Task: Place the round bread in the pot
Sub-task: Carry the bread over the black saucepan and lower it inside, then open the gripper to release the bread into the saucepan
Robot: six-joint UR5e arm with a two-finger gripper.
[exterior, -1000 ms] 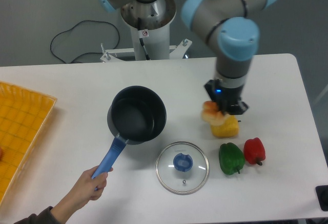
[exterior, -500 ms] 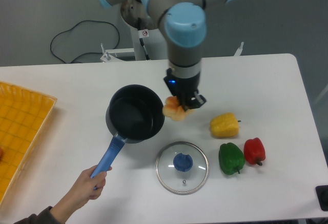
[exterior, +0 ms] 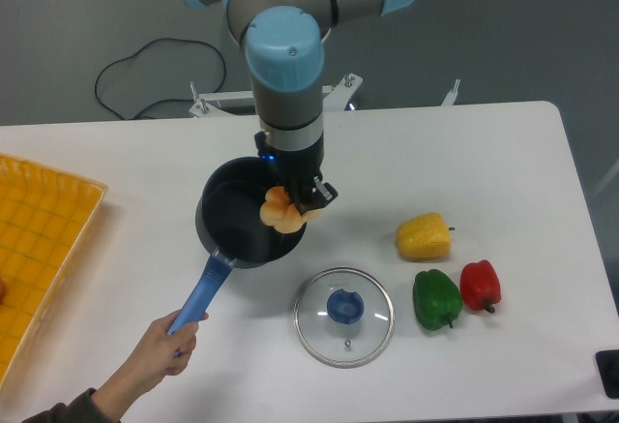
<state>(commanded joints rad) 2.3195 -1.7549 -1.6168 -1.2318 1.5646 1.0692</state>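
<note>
At the far left we see a yellow mesh tray (exterior: 39, 239), cut off by the frame edge. A person's hand (exterior: 155, 350) grips the end of the long blue handle of the black round saucepan (exterior: 224, 205); the forearm runs out of view. Over the saucepan's right side, the two-finger gripper (exterior: 293, 200) clamps the small golden-orange round bun (exterior: 280, 211), its fingertips largely hidden behind the bun. Further right lie a round glass lid with a blue knob (exterior: 344, 316), a yellow bell pepper (exterior: 424, 237), a green pepper (exterior: 436, 298) and a red pepper (exterior: 480, 285).
</note>
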